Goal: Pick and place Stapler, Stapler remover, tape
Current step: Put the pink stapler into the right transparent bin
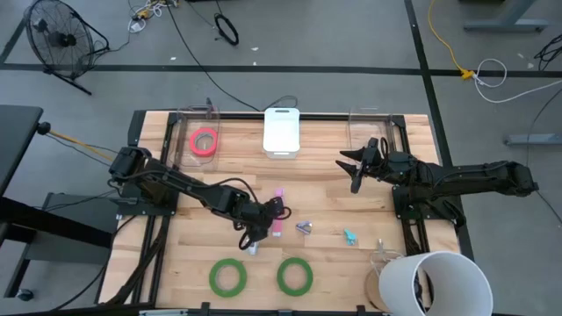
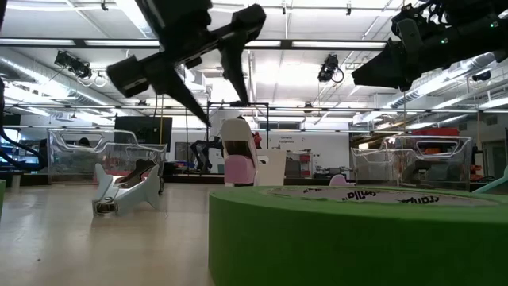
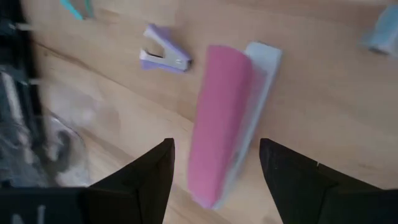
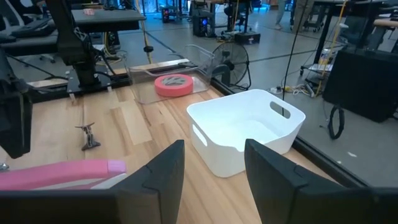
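The high view looks straight down on the whole table [image 1: 193, 254] from far above. The low view sits at table height, very near a green tape roll [image 2: 357, 234], and faces level into the room. The left wrist view looks closely down on the pink stapler [image 3: 224, 118]. The right wrist view looks across the table to the white bin [image 4: 245, 127], which the high view shares.
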Tool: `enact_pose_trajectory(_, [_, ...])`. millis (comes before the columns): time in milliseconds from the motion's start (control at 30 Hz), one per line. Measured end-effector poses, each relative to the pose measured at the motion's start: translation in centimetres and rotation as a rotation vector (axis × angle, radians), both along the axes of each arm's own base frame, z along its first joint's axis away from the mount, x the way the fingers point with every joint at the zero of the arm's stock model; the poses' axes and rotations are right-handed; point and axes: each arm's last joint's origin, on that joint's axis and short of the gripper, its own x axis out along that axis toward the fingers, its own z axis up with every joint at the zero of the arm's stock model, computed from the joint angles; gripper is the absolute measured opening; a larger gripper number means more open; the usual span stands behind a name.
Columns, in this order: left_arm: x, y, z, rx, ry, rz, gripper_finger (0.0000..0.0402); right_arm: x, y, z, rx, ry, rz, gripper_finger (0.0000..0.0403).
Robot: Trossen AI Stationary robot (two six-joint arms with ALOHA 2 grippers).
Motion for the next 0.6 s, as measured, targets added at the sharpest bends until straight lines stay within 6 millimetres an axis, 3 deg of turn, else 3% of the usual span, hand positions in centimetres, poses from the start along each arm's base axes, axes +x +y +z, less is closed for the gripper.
enact_pose_trajectory(600, [2.0, 0.8, -2.5, 0.047, 0.032, -0.209, 0.0238, 0.1, 0.0, 0.2, -0.001, -0.015, 0.003, 0.0166])
